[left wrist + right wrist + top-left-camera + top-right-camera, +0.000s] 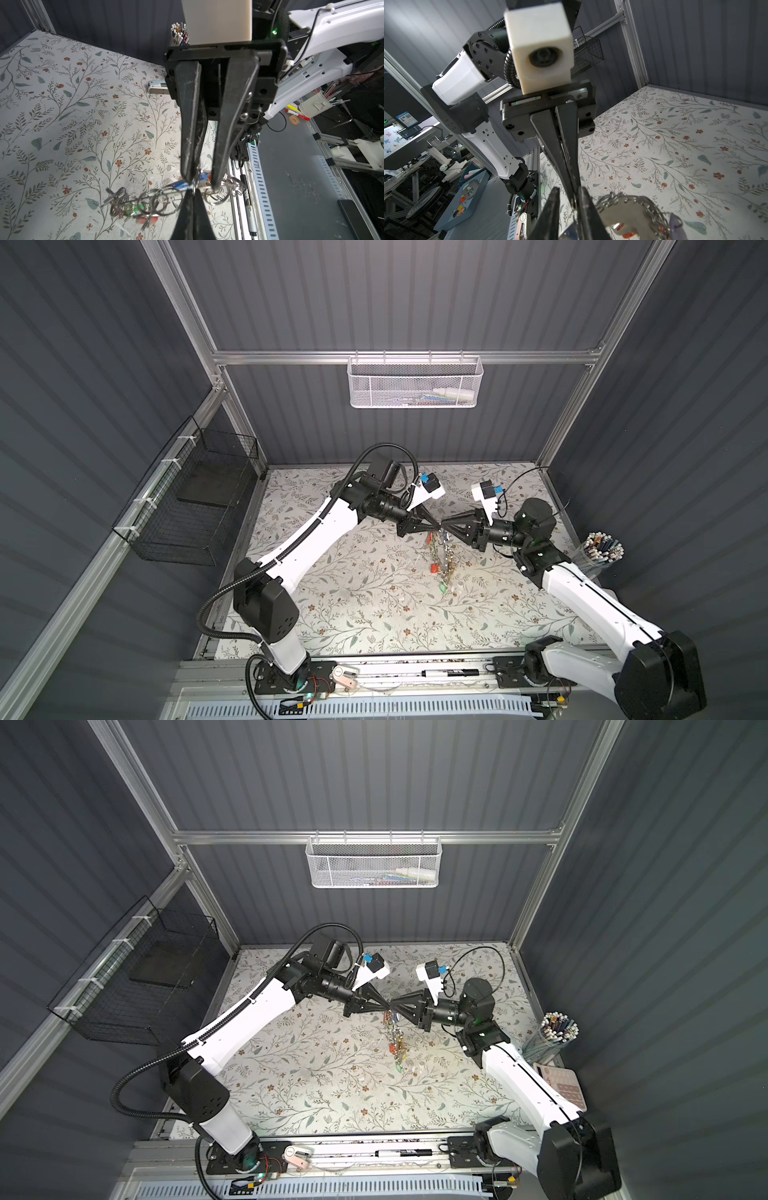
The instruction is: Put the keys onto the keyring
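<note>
Both grippers meet tip to tip above the middle of the flowered mat. My left gripper [438,526] [193,192] is shut on a thin silver ring at the top of the keyring [444,562] [397,1042], which hangs down from it with coloured tags. The keys' blue tag [184,185] lies right beside that grip. My right gripper [444,527] [569,190] is open, and its fingers straddle the left gripper's tips without holding anything. The keyring's grey plate [631,212] and its split rings [158,201] show in the wrist views.
A cup of pencils [604,549] stands at the right edge of the mat [353,605], with a pink calculator [567,1085] in front of it. On the back wall hangs a white mesh basket [415,381], on the left wall a black wire basket [195,506]. A marker [449,673] lies on the front rail.
</note>
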Robot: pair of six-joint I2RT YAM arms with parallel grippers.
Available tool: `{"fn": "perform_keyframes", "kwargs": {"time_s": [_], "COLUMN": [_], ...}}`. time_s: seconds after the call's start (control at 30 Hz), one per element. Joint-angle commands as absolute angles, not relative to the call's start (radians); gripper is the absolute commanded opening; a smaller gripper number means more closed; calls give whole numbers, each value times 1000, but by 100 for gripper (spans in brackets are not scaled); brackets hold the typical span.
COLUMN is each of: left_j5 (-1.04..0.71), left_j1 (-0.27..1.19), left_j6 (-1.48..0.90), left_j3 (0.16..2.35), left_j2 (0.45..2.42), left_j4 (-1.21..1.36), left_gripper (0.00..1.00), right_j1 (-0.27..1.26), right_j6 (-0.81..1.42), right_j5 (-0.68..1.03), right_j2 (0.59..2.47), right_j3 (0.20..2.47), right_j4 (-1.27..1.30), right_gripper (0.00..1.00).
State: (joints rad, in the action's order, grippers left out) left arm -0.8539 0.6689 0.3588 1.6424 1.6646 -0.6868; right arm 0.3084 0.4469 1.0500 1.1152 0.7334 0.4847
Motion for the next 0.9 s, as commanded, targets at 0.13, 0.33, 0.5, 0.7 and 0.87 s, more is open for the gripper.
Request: {"fn": "perform_keyframes", "kwargs": {"time_s": [0.13, 0.33, 0.5, 0.7, 0.87], "left_j5": [-836, -813, -767, -757, -755], "left_j1": [676, 676, 683, 698, 705], "left_j6": [106, -59, -173, -264, -309], "left_j3": [1434, 1214, 1092, 979, 939], "left_j2": [1487, 1384, 1345, 1338, 1345], "left_j4": [-219, 122, 377, 638, 748], "left_gripper": [0, 0, 0, 0, 0], "right_j1": [267, 256, 274, 296, 301], "right_j6": [527, 529, 546, 534, 537], "right_j5": [986, 986, 1032, 1055, 1063], "right_j2": [1021, 1013, 1038, 1075, 1105], "right_j3": [706, 688, 688, 707, 719], "right_j4": [560, 530, 559, 558, 570], "right_gripper": [34, 37, 39, 40, 36]}}
